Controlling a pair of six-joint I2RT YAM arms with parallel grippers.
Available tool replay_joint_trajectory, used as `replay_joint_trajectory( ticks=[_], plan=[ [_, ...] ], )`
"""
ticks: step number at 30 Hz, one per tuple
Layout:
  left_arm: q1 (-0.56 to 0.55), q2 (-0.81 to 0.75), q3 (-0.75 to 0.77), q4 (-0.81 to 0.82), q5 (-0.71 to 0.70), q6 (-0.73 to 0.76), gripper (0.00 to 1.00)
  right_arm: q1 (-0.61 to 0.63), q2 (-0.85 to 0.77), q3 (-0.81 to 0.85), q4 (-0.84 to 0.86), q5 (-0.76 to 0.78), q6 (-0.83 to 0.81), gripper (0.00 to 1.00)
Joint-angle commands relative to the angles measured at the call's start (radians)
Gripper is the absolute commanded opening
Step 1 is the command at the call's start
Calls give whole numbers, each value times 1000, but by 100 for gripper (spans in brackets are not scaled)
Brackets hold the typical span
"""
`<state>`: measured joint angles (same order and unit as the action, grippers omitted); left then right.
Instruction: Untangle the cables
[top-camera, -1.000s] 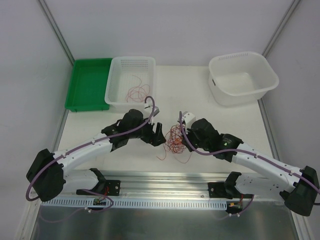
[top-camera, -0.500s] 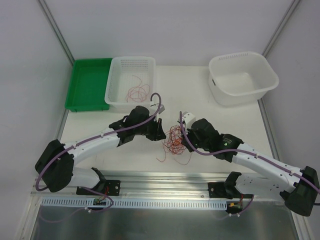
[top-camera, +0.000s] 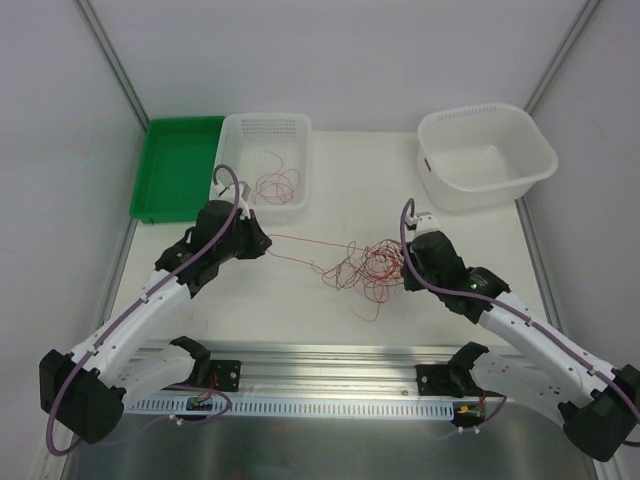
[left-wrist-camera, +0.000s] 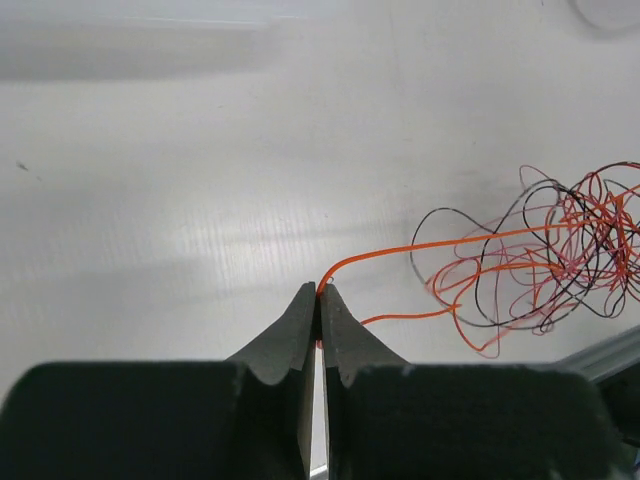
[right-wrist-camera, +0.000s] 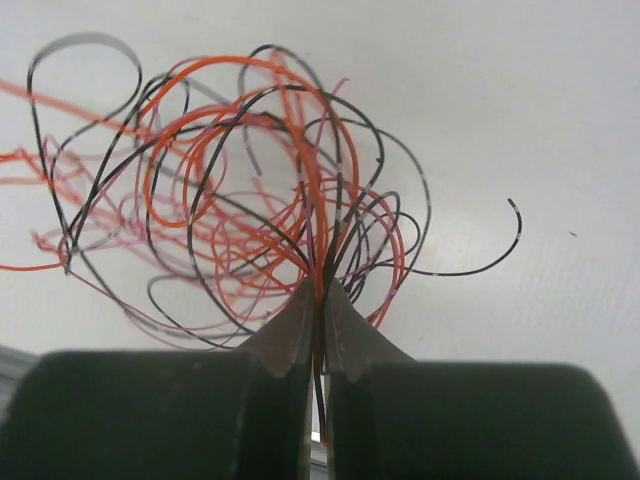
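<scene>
1. Where the two arms reach in from the near edge lies one table (top-camera: 330, 180), white, flat and matte, with faint ribbing seen in the wrist views.
2. Two arms: left arm (top-camera: 150, 300) and right arm (top-camera: 520, 325). Both have white shells and black joints, and a purple hose runs along each.
3. Three containers stand at the far side.
   - One white tub (top-camera: 480, 195), far right: rounded-square, deep, smooth walls, slotted rim.
   - One white basket (top-camera: 265, 128), rectangular, with perforated walls.
   - One green tray (top-camera: 175, 170), shallow and smooth, touching the basket's left side.
4. Cables (top-camera: 370, 265): one main tangle on the table between the grippers. Wires are hair-thin and springy, in orange-red, black and pinkish red, curled in loose overlapping loops. They are too many and too crossed to count. A second small bunch of reddish loops (top-camera: 275, 183) lies inside the basket.
5. Two grippers with dark, wedge-shaped fingers.
   - Left gripper (left-wrist-camera: 320, 293): jaws closed to a sliver, pinching one orange strand (top-camera: 300, 243). The strand runs nearly straight across to the tangle.
   - Right gripper (right-wrist-camera: 320, 288): jaws likewise pressed together, clamped on several wires at the tangle's right edge, with loops fanning out above the fingertips.
</scene>
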<state>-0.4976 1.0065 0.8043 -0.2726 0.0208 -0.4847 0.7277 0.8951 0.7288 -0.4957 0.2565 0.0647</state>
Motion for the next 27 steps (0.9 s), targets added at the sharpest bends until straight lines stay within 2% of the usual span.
replay_joint_trajectory(
  ticks=[1,10,12,20,27],
  plan=[
    [33,-78,45,-135,-44,-28,0,-85,-41,1,-87,82,98,1],
    [60,-163,171,-351,-205,57,0,-269,-94,3,-181,55,161,1],
    [65,-170,188,-379,-278,81,0,-293,-108,3,-181,29,162,1],
    [91,-218,210,-459,-415,123,0,-333,-102,40,-218,38,147,1],
    [123,-262,326,-600,-712,138,0,-445,-70,43,-244,-5,156,3]
  ],
)
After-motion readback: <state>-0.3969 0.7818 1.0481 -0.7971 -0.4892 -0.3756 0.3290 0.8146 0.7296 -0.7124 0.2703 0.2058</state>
